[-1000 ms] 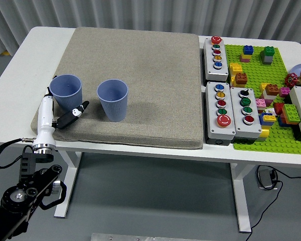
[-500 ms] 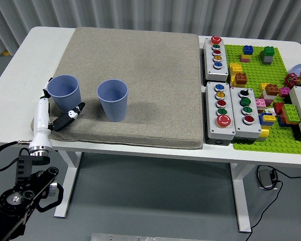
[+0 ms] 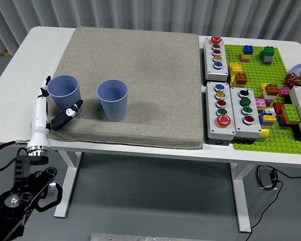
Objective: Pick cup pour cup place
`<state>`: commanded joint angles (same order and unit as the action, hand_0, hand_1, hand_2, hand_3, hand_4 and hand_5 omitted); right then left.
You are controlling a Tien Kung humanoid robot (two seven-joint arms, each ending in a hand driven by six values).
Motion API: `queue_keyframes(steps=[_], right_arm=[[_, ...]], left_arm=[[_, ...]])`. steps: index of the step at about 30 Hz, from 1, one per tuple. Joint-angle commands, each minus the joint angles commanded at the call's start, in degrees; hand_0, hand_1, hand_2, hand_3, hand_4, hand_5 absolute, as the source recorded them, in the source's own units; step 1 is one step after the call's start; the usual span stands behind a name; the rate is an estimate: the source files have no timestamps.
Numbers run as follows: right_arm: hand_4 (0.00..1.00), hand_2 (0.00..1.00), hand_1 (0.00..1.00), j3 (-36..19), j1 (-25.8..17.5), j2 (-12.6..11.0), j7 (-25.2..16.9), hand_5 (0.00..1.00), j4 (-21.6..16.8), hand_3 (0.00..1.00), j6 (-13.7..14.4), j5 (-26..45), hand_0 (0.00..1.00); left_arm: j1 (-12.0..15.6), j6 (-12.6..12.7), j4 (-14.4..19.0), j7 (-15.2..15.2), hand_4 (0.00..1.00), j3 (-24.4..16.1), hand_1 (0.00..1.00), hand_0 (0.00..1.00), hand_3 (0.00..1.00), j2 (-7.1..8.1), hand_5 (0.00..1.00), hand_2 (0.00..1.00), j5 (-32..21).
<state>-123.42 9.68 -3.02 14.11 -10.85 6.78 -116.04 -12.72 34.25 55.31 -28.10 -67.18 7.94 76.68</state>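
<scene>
Two blue cups upright on the grey mat (image 3: 140, 75); I note:
left hand (image 3: 52, 113) spread loosely around the left cup (image 3: 64, 93), gripping nothing; right cup (image 3: 112, 99) stands apart.

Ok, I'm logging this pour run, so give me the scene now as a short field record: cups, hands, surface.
left cup: blue, upright, at mat's left edge
right cup: blue, upright, apart from the left cup
left robot hand: fingers either side of left cup; cup not lifted
right robot hand: not in view
surface: grey mat on white table
</scene>
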Motion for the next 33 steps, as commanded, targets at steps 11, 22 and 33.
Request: queue_keyframes(steps=[11, 22, 33], right_arm=[[0.002, 0.579, 0.636, 0.0, -0.1, 0.0, 0.0, 0.151, 0.0, 0.581, 0.0, -0.2, 0.685], [0.002, 0.579, 0.636, 0.2, -0.5, 0.2, 0.2, 0.149, -0.1, 0.581, 0.1, -0.3, 0.685], [0.002, 0.579, 0.636, 0.8, -0.2, 0.2, 0.2, 0.151, 0.0, 0.581, 0.4, 0.7, 0.686]], left_arm=[[1.3, -0.5, 4.0, 0.5, 0.998, -1.9, 0.944, 0.894, 0.998, 0.39, 0.505, 0.998, 0.9], [0.0, 2.7, 7.5, -1.2, 0.998, -6.5, 0.766, 0.731, 0.902, 1.22, 0.511, 0.867, -6.9], [-3.1, -10.1, 10.6, 3.7, 0.862, -14.7, 0.848, 0.81, 0.95, 2.22, 0.998, 0.953, -27.4]])
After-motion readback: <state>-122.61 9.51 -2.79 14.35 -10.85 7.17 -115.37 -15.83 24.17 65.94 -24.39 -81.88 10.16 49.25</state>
